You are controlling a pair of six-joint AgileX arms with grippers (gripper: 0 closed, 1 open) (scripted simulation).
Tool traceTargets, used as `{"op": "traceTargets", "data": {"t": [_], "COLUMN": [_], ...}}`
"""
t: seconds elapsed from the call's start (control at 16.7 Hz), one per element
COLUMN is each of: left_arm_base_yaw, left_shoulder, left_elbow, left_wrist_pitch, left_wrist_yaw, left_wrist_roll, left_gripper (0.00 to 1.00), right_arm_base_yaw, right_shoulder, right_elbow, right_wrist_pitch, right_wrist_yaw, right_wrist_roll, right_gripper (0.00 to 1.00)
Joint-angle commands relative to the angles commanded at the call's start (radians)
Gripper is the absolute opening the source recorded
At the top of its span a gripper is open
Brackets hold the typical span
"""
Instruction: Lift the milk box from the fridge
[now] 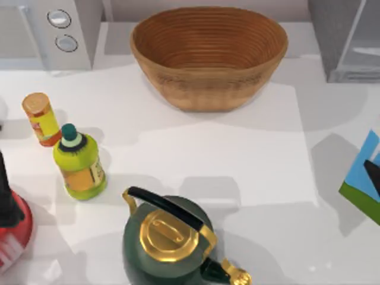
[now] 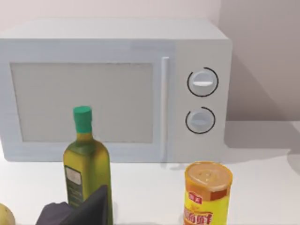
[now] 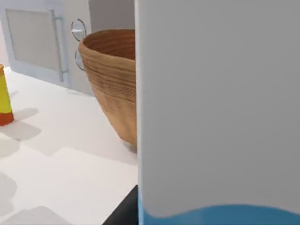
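My milk box (image 1: 363, 178) sits tilted at the counter's (image 1: 237, 160) right edge, well clear of the fridge (image 1: 347, 38) — white top filling the right wrist view. Right claw's state: cannot tell. Open counter lies leftward toward the basket (image 1: 209, 56).

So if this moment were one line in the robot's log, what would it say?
milk box: top view's right edge, out of fridge | right gripper: at milk box | left arm: parked left | basket: back centre

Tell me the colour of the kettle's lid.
Gold, on a dark green kettle body; the top view shows it best.
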Motion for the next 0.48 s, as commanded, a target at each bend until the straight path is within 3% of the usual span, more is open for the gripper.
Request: {"op": "traceTargets", "data": {"t": [0.24,0.48], "left_arm_base_yaw": [0.0,0.0], "left_shoulder": [0.0,0.0], "left_elbow": [0.0,0.0], "left_wrist_pitch": [0.0,0.0], "left_wrist_yaw": [0.0,0.0], "left_wrist_roll": [0.0,0.0], "left_gripper": [1.0,1.0], "right_arm_base_yaw": [-0.02,-0.022], "right_shoulder": [0.139,0.151], "right_elbow": [0.01,0.011], "right_wrist_pitch": [0.151,0.165], "right_wrist_yaw": [-0.094,-0.104], "right_wrist_roll": [-0.003,-0.004], "right_gripper": [0.0,0.0]}}
